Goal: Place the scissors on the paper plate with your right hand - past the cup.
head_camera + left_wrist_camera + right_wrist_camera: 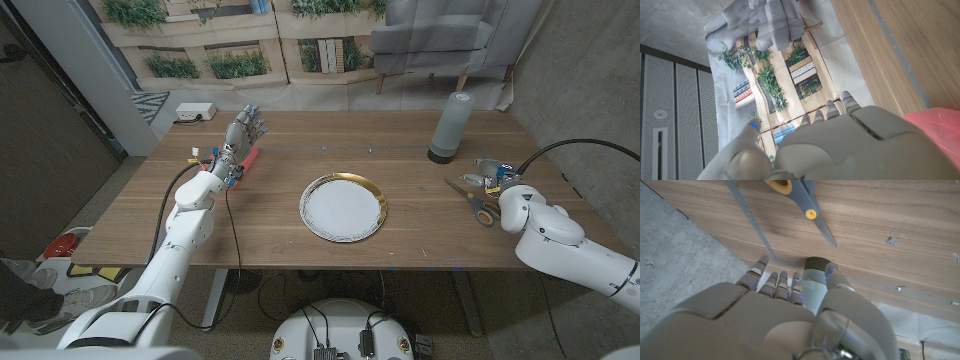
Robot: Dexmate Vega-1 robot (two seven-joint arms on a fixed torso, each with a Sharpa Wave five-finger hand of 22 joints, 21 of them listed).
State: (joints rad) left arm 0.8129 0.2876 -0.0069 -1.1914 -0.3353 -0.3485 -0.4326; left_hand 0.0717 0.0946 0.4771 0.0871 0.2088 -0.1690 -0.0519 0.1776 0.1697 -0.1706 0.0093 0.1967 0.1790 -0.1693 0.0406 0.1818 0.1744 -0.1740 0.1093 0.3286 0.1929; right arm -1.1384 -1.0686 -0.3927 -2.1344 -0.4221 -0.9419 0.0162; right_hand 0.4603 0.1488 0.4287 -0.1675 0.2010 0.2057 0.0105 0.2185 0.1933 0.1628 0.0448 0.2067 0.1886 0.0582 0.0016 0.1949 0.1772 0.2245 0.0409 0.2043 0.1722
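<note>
**Scissors on the table at the right, plate bare**

Scissors [472, 196] lie flat on the wooden table [280, 150] near its right end, grey blades pointing left and far, yellow-lined handles toward the near edge. In the right wrist view the blades [812, 210] and their yellow pivot show on the wood just beyond the fingertips [782, 282] — apart from them, not touched.

The right hand [497, 175] hovers just beside the scissors on their right, over the table's right edge. Its fingers reach forward, loosely spread, and nothing is held between them.

The paper plate [343, 208] sits at the middle of the table, white with a gold rim, nothing on it. It is well apart from the scissors, to their left.

The cup [452, 126] — a tall grey one on a dark base — stands upright toward the far right, beyond the scissors and to the right of the plate.

The left hand [243, 133] is raised at the far left of the table, fingers spread and pointing away, holding nothing. A red object [246, 164] lies on the table just beneath its wrist; what it is I cannot tell. A small white box [196, 112] sits at the far left corner.
</note>
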